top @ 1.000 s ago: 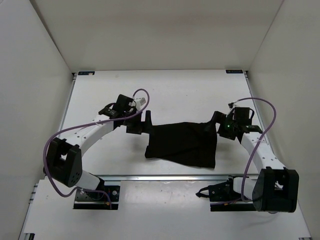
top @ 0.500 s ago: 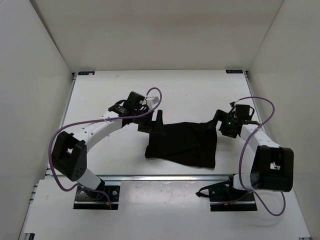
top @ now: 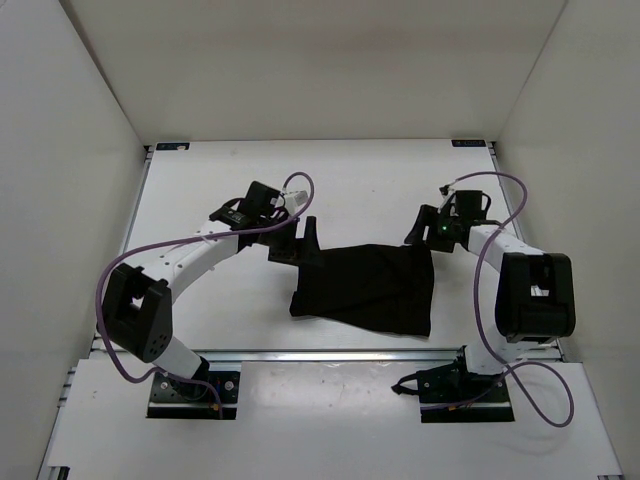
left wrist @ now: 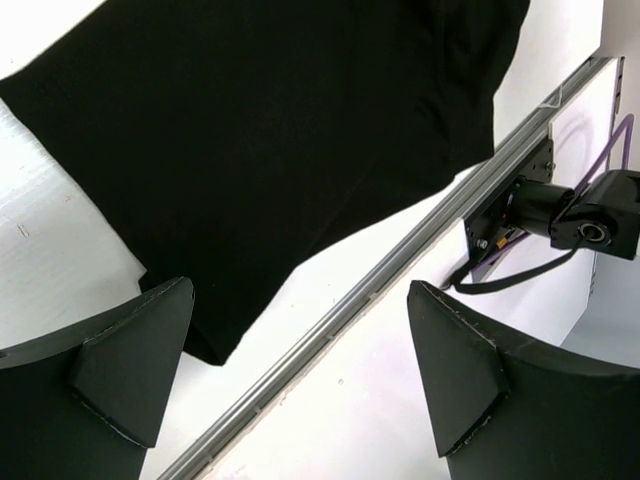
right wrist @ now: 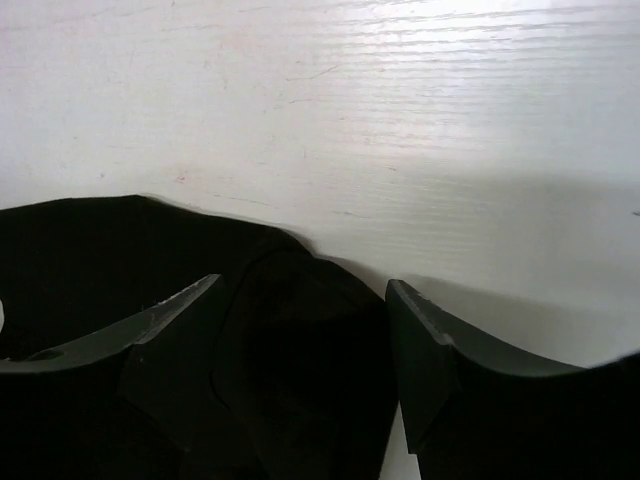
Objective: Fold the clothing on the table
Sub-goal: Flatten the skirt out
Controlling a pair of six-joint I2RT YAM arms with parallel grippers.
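black clothing [top: 365,290] spread flat on the white table [top: 350,190], about midway between the two arms and nearer the metal rail [top: 330,353] at the near edge than the far wall; roughly rectangular outline, far edge straight, near right corner reaching closest to the rail; no print visible. left gripper [top: 298,242] at the far left corner of the garment; in the left wrist view, left gripper [left wrist: 300,370] released, jaws spread wide, fingers [left wrist: 130,370] well apart, a corner of the cloth [left wrist: 270,130] on the table below the gap, apparently untouched by either finger; rail [left wrist: 400,260] running diagonally past that corner, right arm's base [left wrist: 570,215] beyond it. right gripper [top: 420,235] at the far right corner of the garment; in the right wrist view, right gripper [right wrist: 300,340] low over the surface, jaws partly apart, fingers [right wrist: 170,330] astride a raised hump of the fabric [right wrist: 300,300]; cannot tell whether the pads press on that hump or stand clear of it; bare table [right wrist: 400,120] beyond the fold. purple cables [top: 130,262] looped along both arms; white walls on three sides.
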